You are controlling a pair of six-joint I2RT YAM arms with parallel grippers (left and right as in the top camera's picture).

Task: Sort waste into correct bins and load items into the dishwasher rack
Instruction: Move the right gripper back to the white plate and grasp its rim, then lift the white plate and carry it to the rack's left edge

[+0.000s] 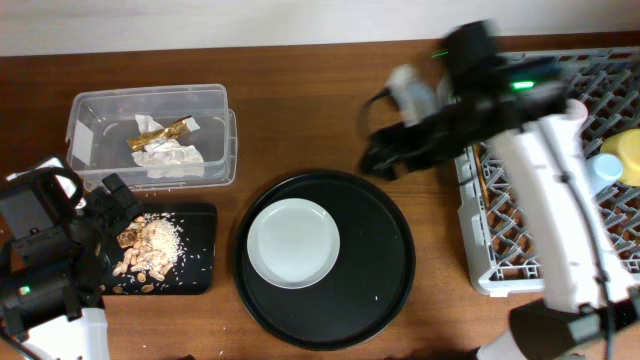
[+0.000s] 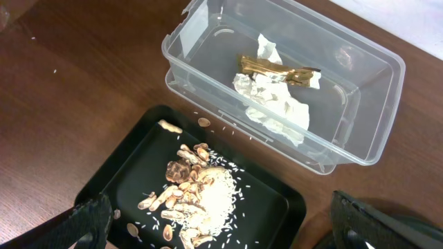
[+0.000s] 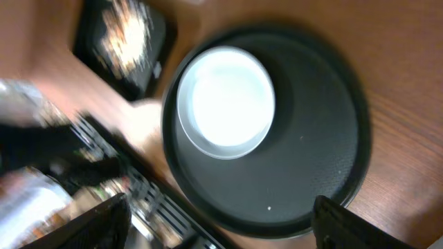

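The clear tub at the back left holds the white napkin and the brown-and-gold wrapper. The shallow black tray in front of it holds food scraps with rice. My left gripper is open and empty above this tray. The pale plate lies on the round black tray. My right gripper is open and empty, blurred, above the round tray's right edge. The grey rack at the right holds the yellow bowl and a blue cup. The pink cup is partly in view.
The large round black tray fills the middle of the wooden table. The right arm crosses over the rack's left side. The left wrist view shows stray rice grains on the wood between the tub and the black tray.
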